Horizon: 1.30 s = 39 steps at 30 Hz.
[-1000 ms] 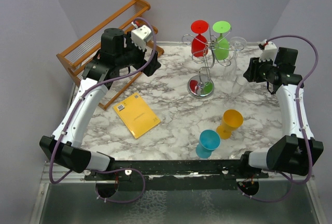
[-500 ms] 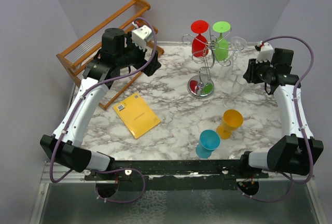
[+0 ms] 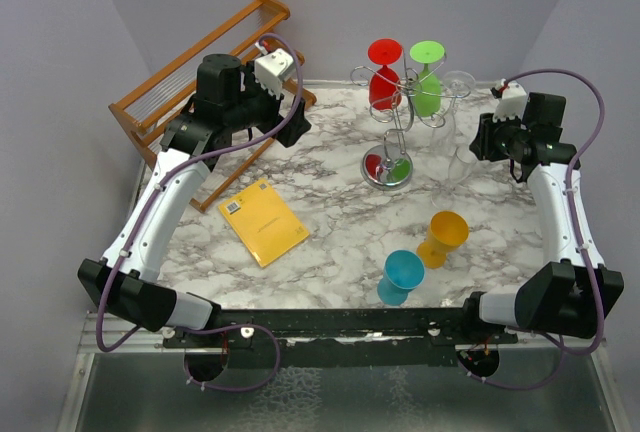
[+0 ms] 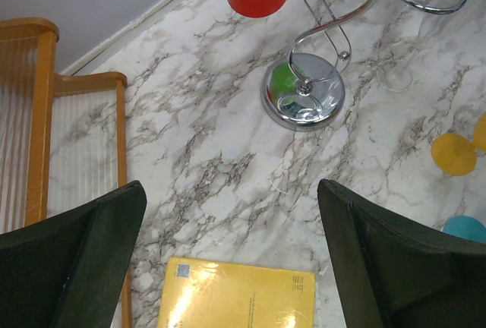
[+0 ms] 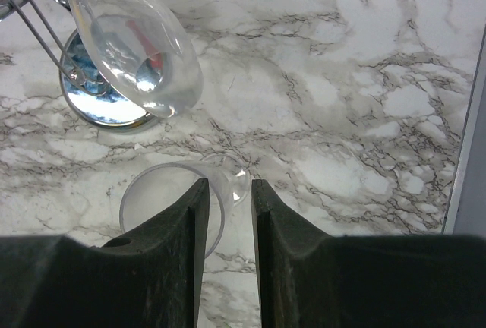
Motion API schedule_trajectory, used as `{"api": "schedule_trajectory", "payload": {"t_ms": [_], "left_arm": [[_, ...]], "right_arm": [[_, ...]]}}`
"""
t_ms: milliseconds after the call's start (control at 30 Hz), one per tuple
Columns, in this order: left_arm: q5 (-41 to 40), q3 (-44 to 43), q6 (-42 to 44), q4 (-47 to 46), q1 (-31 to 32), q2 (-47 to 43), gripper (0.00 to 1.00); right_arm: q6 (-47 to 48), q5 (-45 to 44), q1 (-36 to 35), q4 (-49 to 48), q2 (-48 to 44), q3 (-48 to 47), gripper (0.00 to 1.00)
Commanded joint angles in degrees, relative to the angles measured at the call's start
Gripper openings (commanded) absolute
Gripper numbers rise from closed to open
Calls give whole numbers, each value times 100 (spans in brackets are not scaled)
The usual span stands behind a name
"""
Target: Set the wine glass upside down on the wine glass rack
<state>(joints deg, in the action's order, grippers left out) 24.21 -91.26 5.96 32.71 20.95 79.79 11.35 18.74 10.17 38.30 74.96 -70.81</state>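
The silver wine glass rack [image 3: 400,124] stands at the table's back middle on its round shiny base [image 4: 304,100] [image 5: 99,106]. A red glass [image 3: 384,77], a green glass [image 3: 427,87] and a clear glass [image 3: 458,87] [image 5: 140,51] hang on it upside down. Another clear wine glass [image 3: 462,160] [image 5: 140,206] stands upright, right of the base. My right gripper [image 3: 480,145] [image 5: 228,185] is closing on its rim, one finger over the bowl and one outside. My left gripper [image 3: 255,127] [image 4: 231,191] hangs open over bare table, well left of the rack.
A slatted wooden rack [image 3: 200,92] stands at the back left. A yellow book [image 3: 264,222] [image 4: 239,298] lies below the left gripper. A yellow goblet [image 3: 443,237] and a blue goblet [image 3: 401,277] stand at the front right, near the arm bases.
My right gripper's jaws have narrowed onto the clear glass's rim. The left arm has not moved.
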Motion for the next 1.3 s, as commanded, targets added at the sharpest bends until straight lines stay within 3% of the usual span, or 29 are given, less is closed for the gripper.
{"api": "schedule_trajectory", "payload": {"t_ms": [0,667,1033,1267], "left_arm": [[152,-172,35,-50,-47,-32,99],[161,-120,54,-40,-51,-157,99],[155,-94,64,-28,-55,-183,99],[146,-85,87,-15,-57,-175,99]], "right_arm": [[116,24,-24,191,-242,-169,29],[284,-35,-24,441,-100,-90,29],[244,-23,-33,555,182,-365,19],[350,-626,-33,613,27,-389,5]]}}
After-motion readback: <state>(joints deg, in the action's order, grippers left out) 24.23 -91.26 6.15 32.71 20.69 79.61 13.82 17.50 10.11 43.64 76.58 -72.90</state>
